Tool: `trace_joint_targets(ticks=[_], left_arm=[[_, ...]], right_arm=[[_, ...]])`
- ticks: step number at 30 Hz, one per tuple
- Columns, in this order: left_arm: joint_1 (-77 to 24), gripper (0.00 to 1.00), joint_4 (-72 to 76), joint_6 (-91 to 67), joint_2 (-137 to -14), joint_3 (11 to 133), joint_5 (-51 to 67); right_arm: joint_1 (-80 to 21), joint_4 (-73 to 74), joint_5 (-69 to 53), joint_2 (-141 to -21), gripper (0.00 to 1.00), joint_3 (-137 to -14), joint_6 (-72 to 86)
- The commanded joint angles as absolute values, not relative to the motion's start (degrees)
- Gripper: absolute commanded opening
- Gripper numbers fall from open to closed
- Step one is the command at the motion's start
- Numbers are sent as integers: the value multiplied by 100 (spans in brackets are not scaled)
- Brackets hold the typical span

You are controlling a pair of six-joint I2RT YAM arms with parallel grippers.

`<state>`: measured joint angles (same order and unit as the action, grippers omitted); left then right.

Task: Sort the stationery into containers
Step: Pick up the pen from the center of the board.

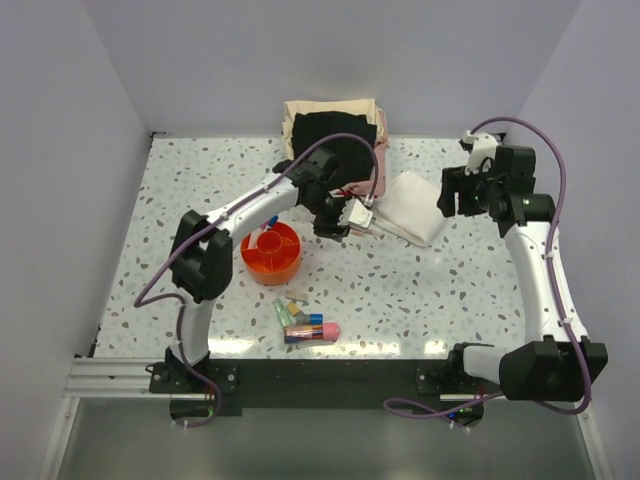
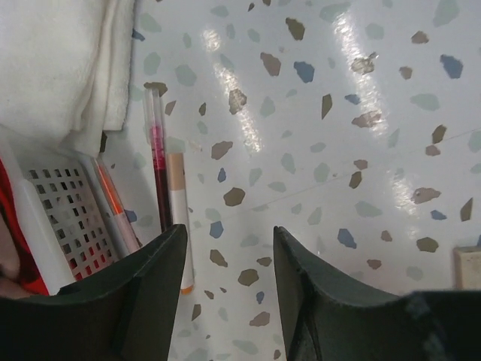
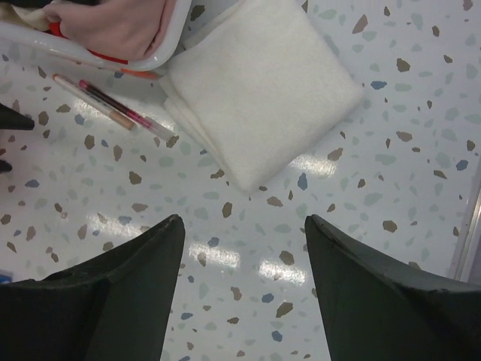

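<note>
The round orange tray [image 1: 271, 252] sits left of centre, with a piece or two in it. A pile of short coloured stationery [image 1: 305, 322] lies near the front edge. My left gripper [image 1: 333, 225] is open and empty, just right of the tray. In the left wrist view it [image 2: 229, 237] hovers over bare table next to a red-filled pen [image 2: 159, 165], a tan-and-white pen [image 2: 178, 214] and an orange-striped pen [image 2: 113, 197]. My right gripper [image 1: 455, 195] is open and empty by the cloth. Its view [image 3: 244, 226] shows the same pens [image 3: 113, 105] at far left.
A folded white cloth [image 1: 415, 207] lies right of centre and also shows in the right wrist view [image 3: 259, 83]. A white basket [image 1: 335, 130] of dark and pink clothes stands at the back; its perforated wall [image 2: 68, 218] is beside the pens. Walls enclose the table.
</note>
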<state>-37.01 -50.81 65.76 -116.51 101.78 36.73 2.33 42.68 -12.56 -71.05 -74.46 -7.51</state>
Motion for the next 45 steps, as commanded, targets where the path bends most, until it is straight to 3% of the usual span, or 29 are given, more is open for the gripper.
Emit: trace_joint_targets(ticks=[1,9,23,30,45], left_arm=[[-3735,52,-5432,7075,-12277,10870,2954],[-3841,39,-5327,6803,-13270,11628,2304],[-3841,37,-5124,6680,-13483,11716,2223],[-3841,41,-4948,6618,-13552,11724,2197],[-3841,38,-5475,6355,-13966,11979,2513]], right_arm=[[255,4201,-1406,-6803,70,-7129,-1195],[246,3929,-1537,-6908,69,-6689,-1274],[246,3604,-1731,-7233,68,-6504,-1204],[255,3577,-1758,-7295,68,-6477,-1178],[246,3665,-1705,-7348,67,-6504,-1257]])
